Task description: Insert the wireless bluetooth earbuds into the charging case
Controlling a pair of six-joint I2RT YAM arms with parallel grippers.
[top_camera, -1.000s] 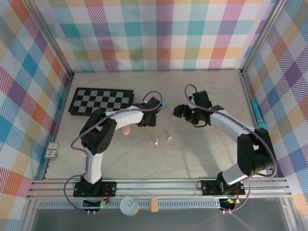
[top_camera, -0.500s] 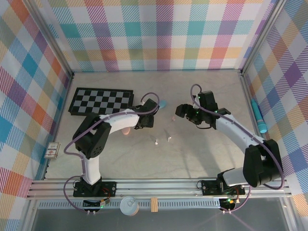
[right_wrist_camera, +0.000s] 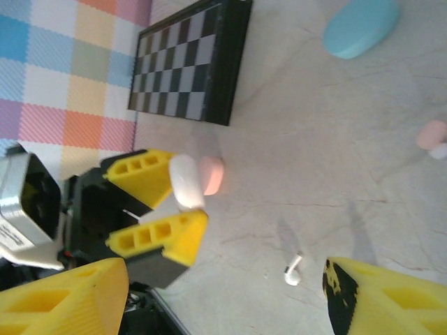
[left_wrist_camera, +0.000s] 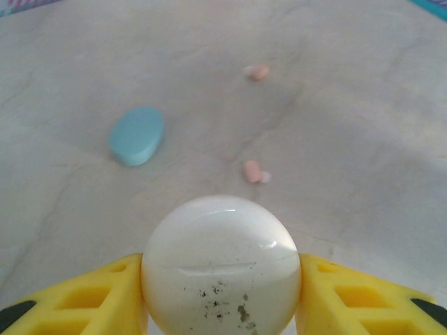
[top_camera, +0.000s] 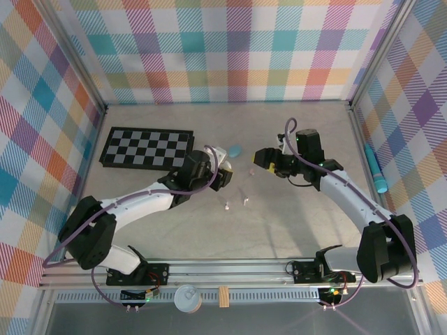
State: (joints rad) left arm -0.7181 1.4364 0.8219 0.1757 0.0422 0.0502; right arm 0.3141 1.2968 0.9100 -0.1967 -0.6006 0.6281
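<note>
Left wrist | left hand (left_wrist_camera: 221, 264) grasping white case (left_wrist_camera: 221, 234) | pink earbud (left_wrist_camera: 253, 172) just ahead

Pastel plaid panels (top_camera: 230, 49) wall in three sides, held by aluminium posts (top_camera: 73, 56). The surface (top_camera: 279, 230) is pale, marbled beige, evenly lit, with an aluminium rail (top_camera: 230, 269) along its near edge.
</note>
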